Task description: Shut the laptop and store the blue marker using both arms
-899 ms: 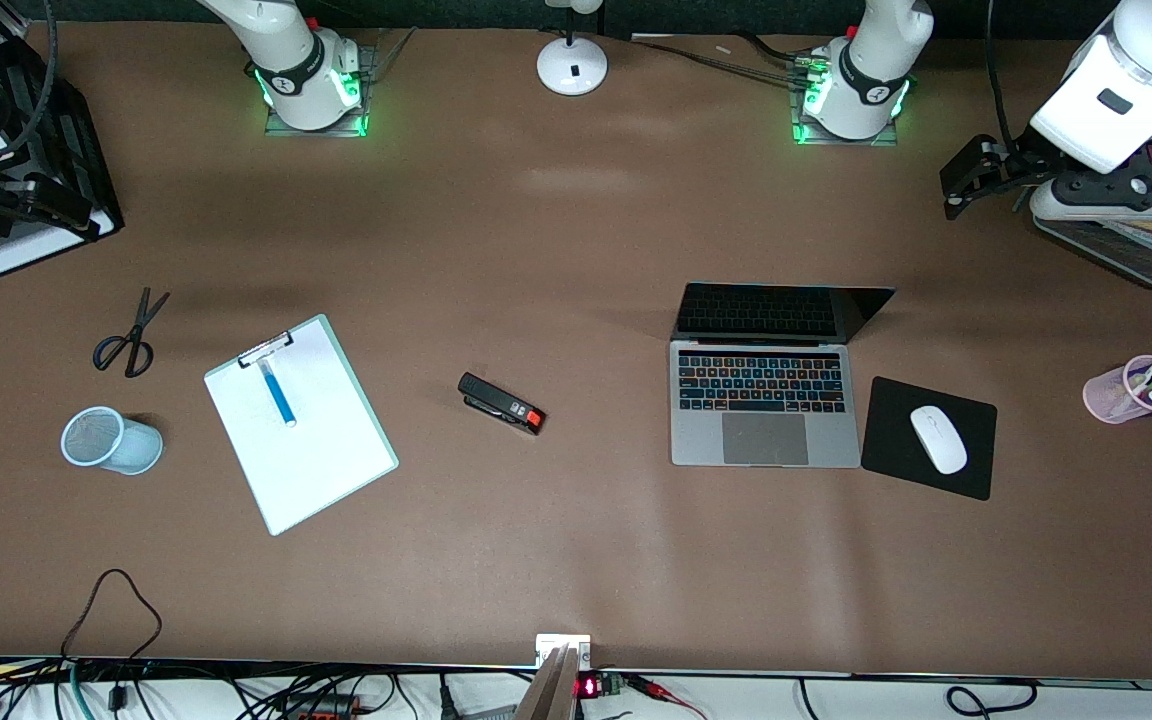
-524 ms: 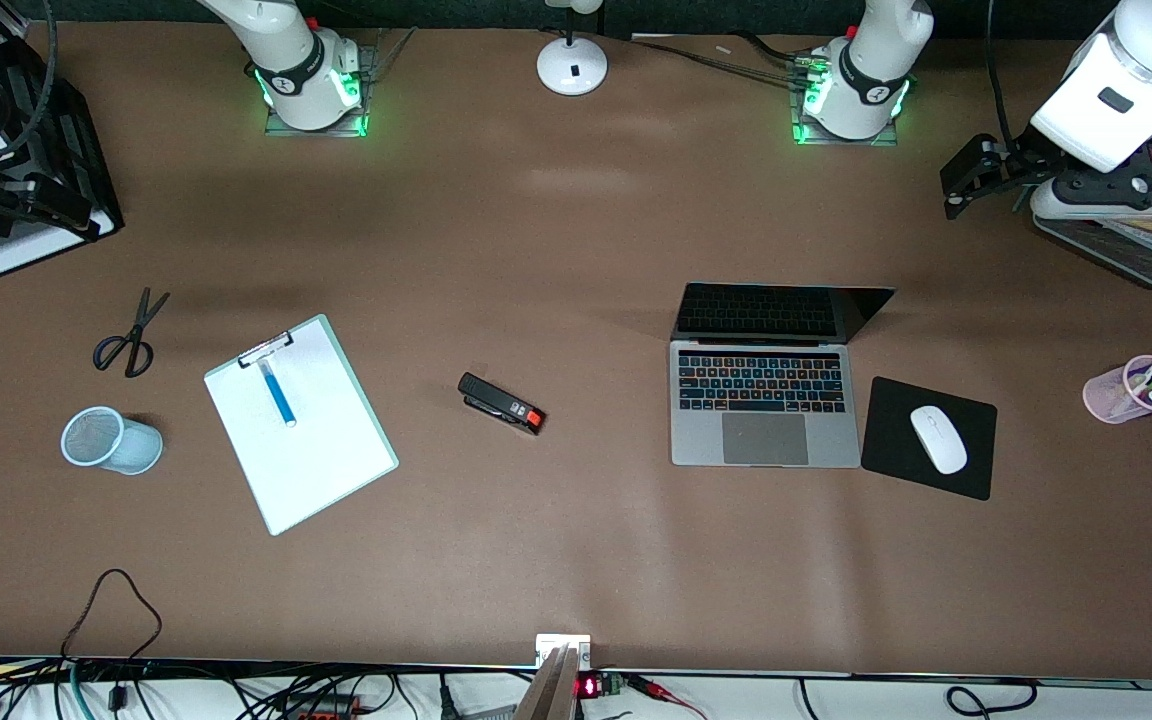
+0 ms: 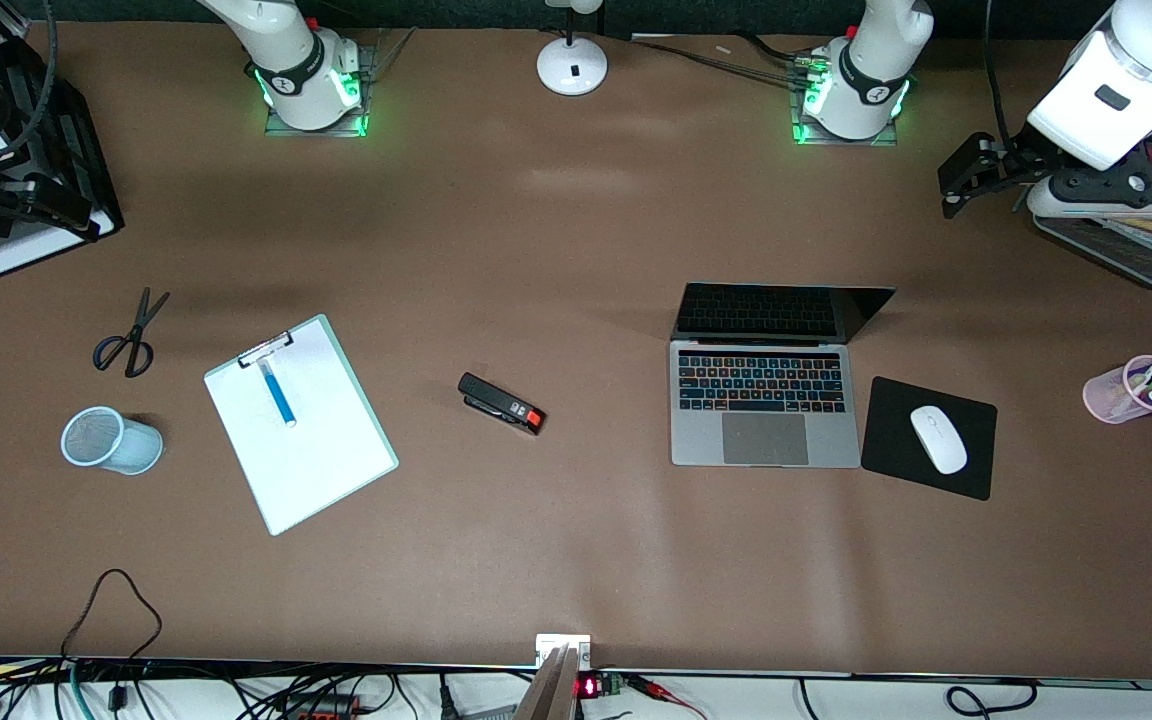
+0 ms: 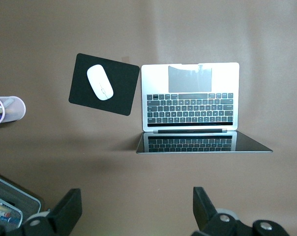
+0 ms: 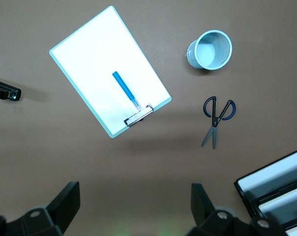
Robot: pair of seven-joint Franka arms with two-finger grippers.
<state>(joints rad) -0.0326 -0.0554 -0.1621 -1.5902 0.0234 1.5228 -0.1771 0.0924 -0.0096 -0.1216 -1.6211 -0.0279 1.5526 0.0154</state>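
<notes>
The left gripper [image 4: 133, 211] hangs high over the table with its two fingers spread wide and nothing between them; it is up over the bare brown top between the left arm's base and the laptop [image 3: 764, 400]. The right gripper [image 5: 133, 209] is likewise wide open and empty, up at the right arm's end of the table over the black tray [image 3: 31, 160].

The laptop stands open, its dark screen tilted back toward the arms' bases and its trackpad edge toward the front camera. The black mousepad [image 3: 966, 470] lies just beside the laptop toward the left arm's end, with the white mouse [image 3: 938, 439] on it.

The blue marker [image 3: 278, 392] lies well apart from the laptop, on the clipboard [image 3: 321, 460] near the clip. Its long axis runs along the board's length, and its pale end points at the clip.

The table [image 3: 556, 560] is plain brown.
</notes>
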